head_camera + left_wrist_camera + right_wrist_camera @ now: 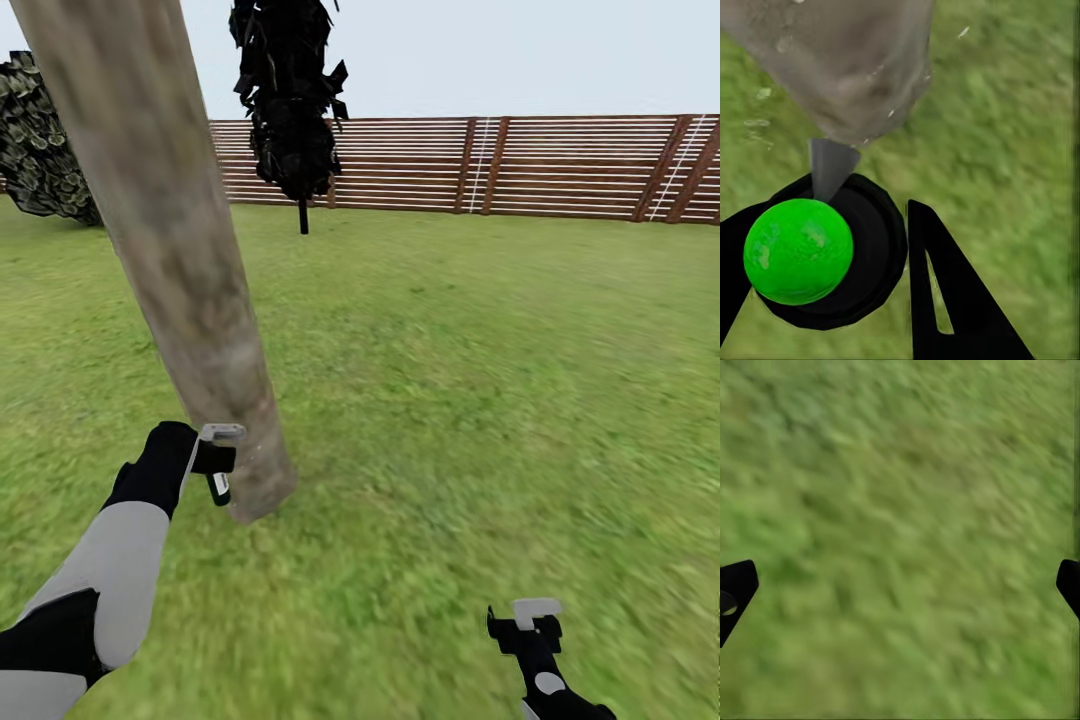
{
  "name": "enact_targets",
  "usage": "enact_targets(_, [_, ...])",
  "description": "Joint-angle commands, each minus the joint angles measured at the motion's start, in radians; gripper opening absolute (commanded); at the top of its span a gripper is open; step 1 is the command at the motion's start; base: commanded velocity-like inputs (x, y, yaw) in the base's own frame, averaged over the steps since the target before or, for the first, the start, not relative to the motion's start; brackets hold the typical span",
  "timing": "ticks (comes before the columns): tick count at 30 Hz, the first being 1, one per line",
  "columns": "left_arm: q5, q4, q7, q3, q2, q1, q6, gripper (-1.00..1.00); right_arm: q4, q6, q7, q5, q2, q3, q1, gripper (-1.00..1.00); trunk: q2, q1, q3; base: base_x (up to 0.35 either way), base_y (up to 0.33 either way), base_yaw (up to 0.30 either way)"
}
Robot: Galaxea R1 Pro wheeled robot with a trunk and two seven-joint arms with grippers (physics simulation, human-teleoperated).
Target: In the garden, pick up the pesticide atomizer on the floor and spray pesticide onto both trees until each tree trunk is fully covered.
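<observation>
A thick tree trunk (pixel 175 250) of mottled grey-brown bark leans across the left of the head view and meets the grass lawn (pixel 480 400) at its base. My left gripper (pixel 216 458) is right beside that base, shut on the pesticide atomizer (pixel 218 486). In the left wrist view the atomizer (pixel 799 251) is a black round body with a bright green ball top. Its grey nozzle (pixel 832 165) points at the trunk (pixel 847 67), where a few white pesticide specks (pixel 891 114) show. My right gripper (pixel 528 622) hangs open over bare grass, its fingertips (pixel 735 585) wide apart.
A brown slatted wooden fence (pixel 560 165) closes the far side of the lawn. A dark-leaved tree (pixel 290 100) on a thin stem stands before the fence, and a scaly dark bush (pixel 40 140) sits at the far left. Open grass stretches to the right of the trunk.
</observation>
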Motion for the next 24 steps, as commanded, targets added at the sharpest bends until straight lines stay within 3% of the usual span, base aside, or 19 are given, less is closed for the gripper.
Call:
enact_targets(1, [-0.011, -0.001, -0.009, 0.003, -0.001, -0.001, 0.003, -1.0, 0.0, -0.003, -0.002, -0.011, 0.0, 0.009, 0.0, 1.0, 0.0, 0.0, -0.001, 0.129, -0.248, 0.001])
enact_targets(9, [-0.014, -0.002, -0.007, 0.003, 0.004, 0.0, 0.003, -1.0, 0.0, -0.003, -0.002, -0.011, 0.0, 0.009, 0.0, 1.0, 0.0, 0.0, -0.001, -0.071, -0.27, 0.001])
enact_targets(14, [-0.016, -0.004, -0.005, 0.006, 0.012, 0.001, 0.003, -1.0, 0.0, -0.003, -0.002, -0.011, 0.0, 0.009, 0.0, 1.0, 0.0, 0.0, -0.001, -0.027, -0.274, 0.216])
enact_targets(18, [-0.016, -0.014, 0.016, 0.012, 0.026, 0.013, 0.001, -1.0, 0.0, -0.003, -0.002, -0.01, 0.0, 0.009, 0.0, 1.0, 0.0, 0.0, -0.001, 0.15, -0.241, 0.276])
enact_targets(20, [-0.009, -0.015, 0.046, 0.013, 0.048, 0.022, -0.001, -1.0, 0.0, -0.003, -0.002, -0.01, 0.0, 0.009, 0.0, 1.0, 0.0, 0.0, -0.001, 0.239, -0.189, 0.278])
enact_targets(24, [-0.009, -0.002, 0.053, 0.011, 0.044, 0.026, -0.002, -1.0, 0.0, -0.003, -0.002, -0.01, 0.0, 0.009, 0.0, 1.0, 0.0, 0.0, -0.001, 0.279, -0.149, 0.163])
